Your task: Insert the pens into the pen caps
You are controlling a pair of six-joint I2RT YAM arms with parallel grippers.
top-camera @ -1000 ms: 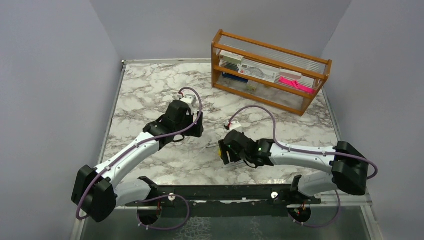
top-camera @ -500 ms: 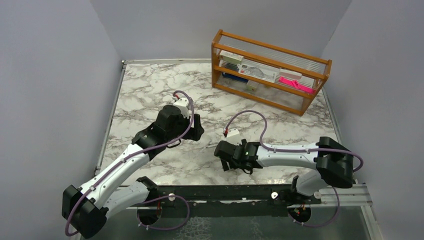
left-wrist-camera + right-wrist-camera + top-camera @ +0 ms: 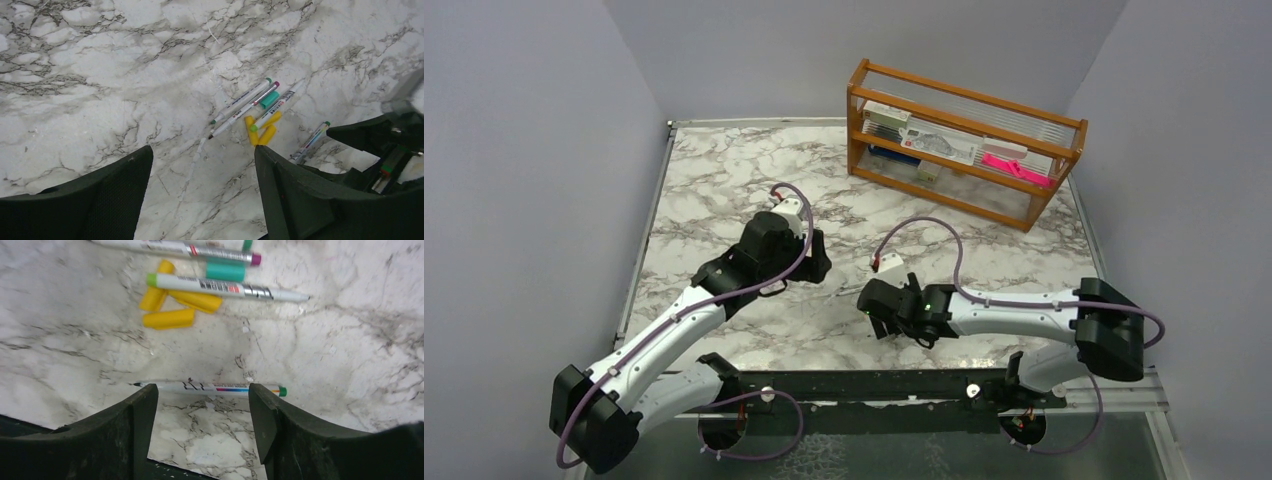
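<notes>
My right fingers (image 3: 135,430) stand wide and empty, the lone pen (image 3: 210,388) lying from tip to tip across them, so I'd turn the wrist to pinch across its barrel, while my wide left fingers (image 3: 115,185) face the yellow caps (image 3: 267,135).

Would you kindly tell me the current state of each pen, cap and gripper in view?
Left gripper: open, empty.
Right gripper: open, empty, poised over the lone pen.
Lone pen: uncapped, lying flat, not gripped.
Clustered pens: three, uncapped, lying flat together.
Yellow caps: three, loose, on no pen.
Teal cap: loose, lying between two clustered pens.
</notes>
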